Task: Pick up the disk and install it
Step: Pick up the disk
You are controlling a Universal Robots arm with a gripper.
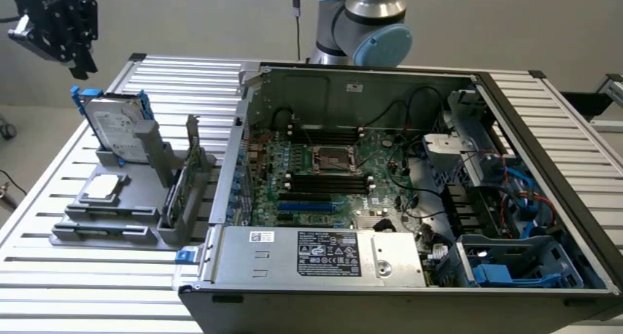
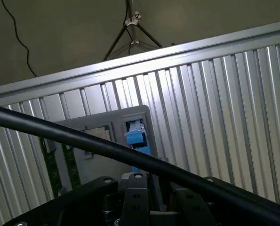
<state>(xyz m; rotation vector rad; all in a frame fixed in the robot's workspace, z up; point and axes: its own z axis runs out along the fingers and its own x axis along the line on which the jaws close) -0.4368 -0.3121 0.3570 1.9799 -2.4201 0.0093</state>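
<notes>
Disk (image 1: 117, 128): stands upright on edge in the rear slot of the grey holder (image 1: 107, 230), white label facing the exterior camera; its blue carrier frame rims the top and sides, and in the wrist view the frame's blue edge (image 2: 137, 139) marks it.
Holder: sits on the slatted table (image 1: 68, 294) at the exterior view's left, just beside the open computer case (image 1: 362, 71); a small silver chip (image 1: 104, 189) lies flat on it in front of the disk, and a circuit card (image 1: 183, 192) stands on edge near the case wall.
Gripper (image 1: 78, 65): hangs above the disk and apart from it, touching nothing; you see nothing held.
Jaws: they stand only a little apart; you cannot tell from these views whether they are moving.
Step in hand: the approach to the disk, judged from the gap between gripper and carrier; nothing is installed yet.
Doing it well: centre over the disk's top edge and square the wrist to its broad faces; come down straight, so you clear the chip and the card; take the carrier frame evenly, since a tilted hold would likely bind in the slot; mind the black cable (image 2: 83, 139) crossing the wrist view.
Case: lies open, motherboard (image 1: 331, 166) exposed; a blue-fitted drive cage (image 1: 516, 265) sits at the near corner on the exterior view's right.
</notes>
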